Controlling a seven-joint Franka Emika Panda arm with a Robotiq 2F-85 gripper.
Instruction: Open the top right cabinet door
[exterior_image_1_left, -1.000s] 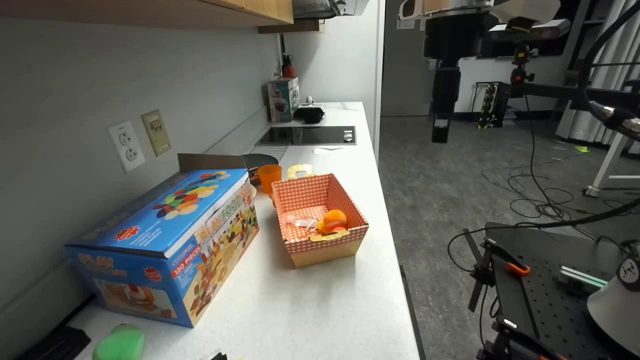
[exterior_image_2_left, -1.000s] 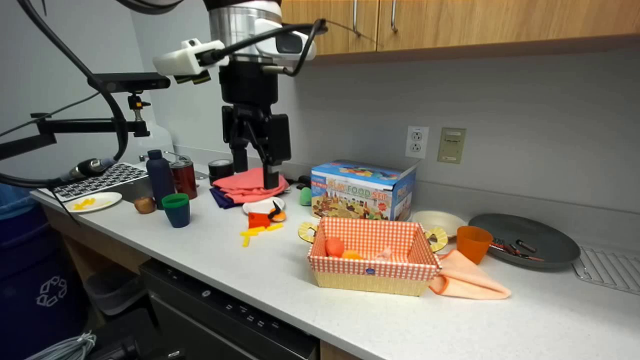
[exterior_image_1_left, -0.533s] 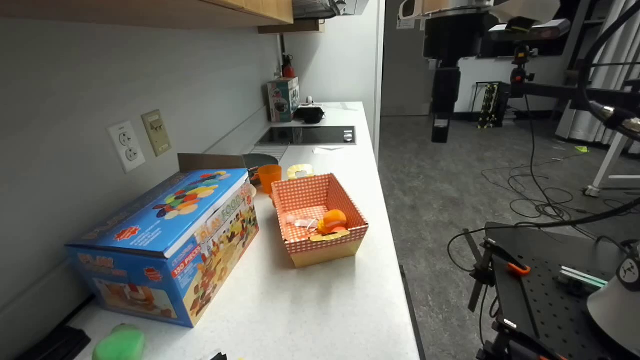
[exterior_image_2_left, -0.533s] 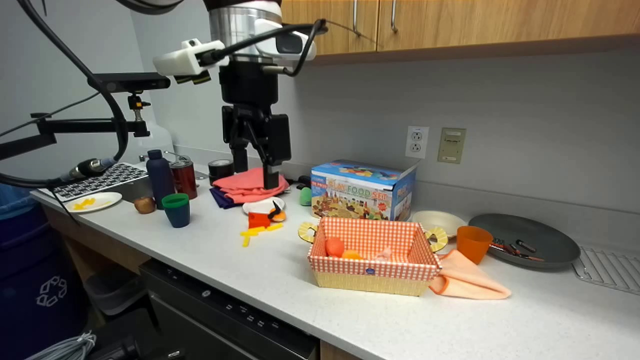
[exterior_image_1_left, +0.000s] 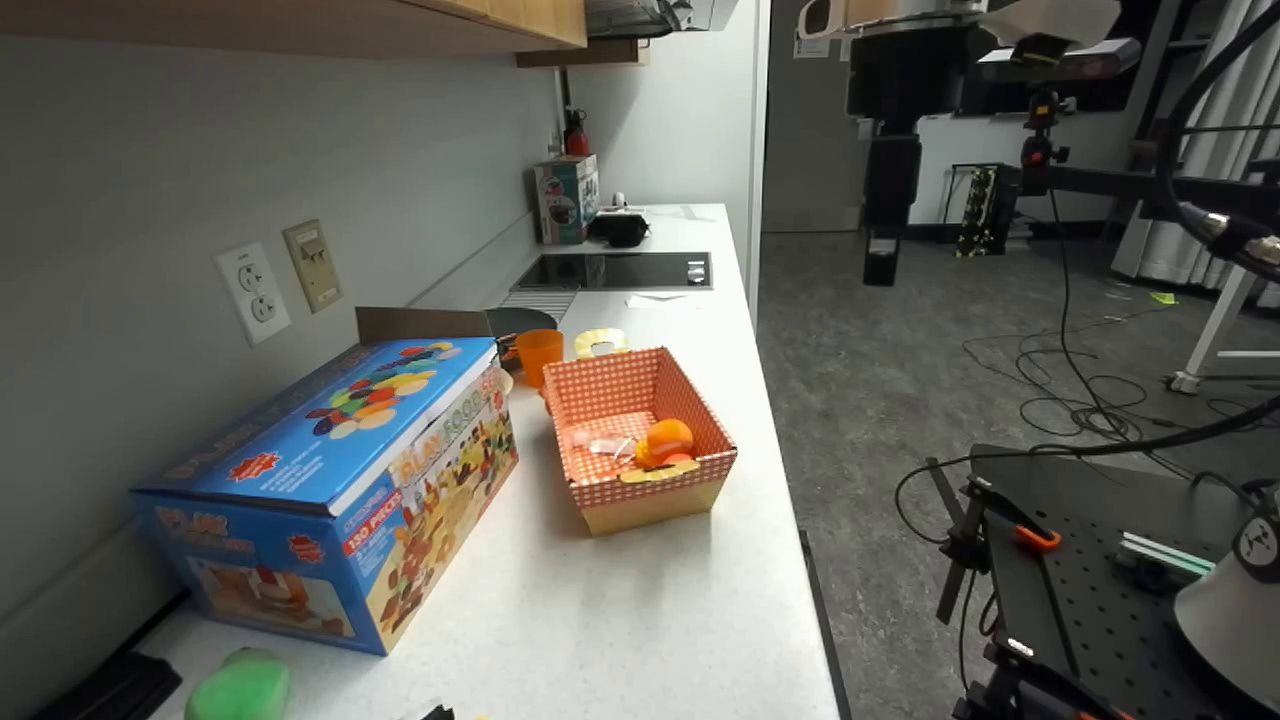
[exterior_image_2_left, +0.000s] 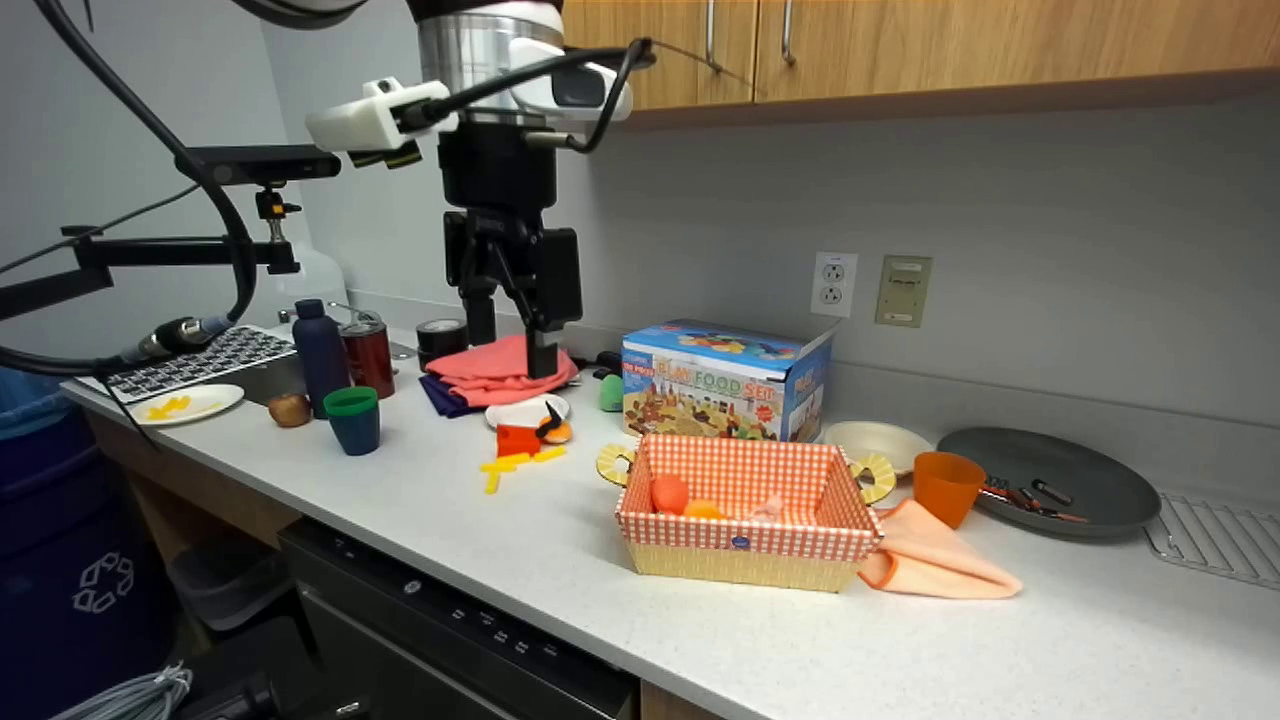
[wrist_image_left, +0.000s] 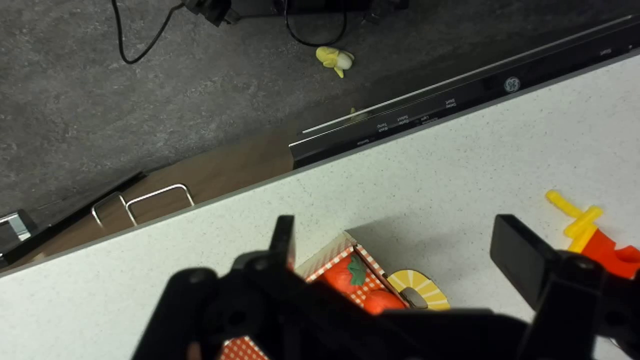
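The top right cabinet door (exterior_image_2_left: 1010, 45) is a flat light-brown wooden panel at the top right in an exterior view. Only its lower part shows. It looks shut, level with the door beside it. Its metal handle (exterior_image_2_left: 787, 35) hangs near its left edge, close to the neighbouring door's handle (exterior_image_2_left: 710, 35). My gripper (exterior_image_2_left: 512, 345) points down over the counter, left of and below the door, well apart from it. It also shows side-on in an exterior view (exterior_image_1_left: 881, 262). In the wrist view the fingers (wrist_image_left: 395, 225) are wide apart with nothing between them. The door is out of the wrist view.
A checked basket (exterior_image_2_left: 745, 555) with toy food and a play food box (exterior_image_2_left: 705, 395) stand on the counter (exterior_image_2_left: 560, 560). An orange cup (exterior_image_2_left: 945, 487) and dark pan (exterior_image_2_left: 1060, 475) are farther right. Bottles, a green-blue cup (exterior_image_2_left: 354, 425) and cloths (exterior_image_2_left: 505, 370) are left.
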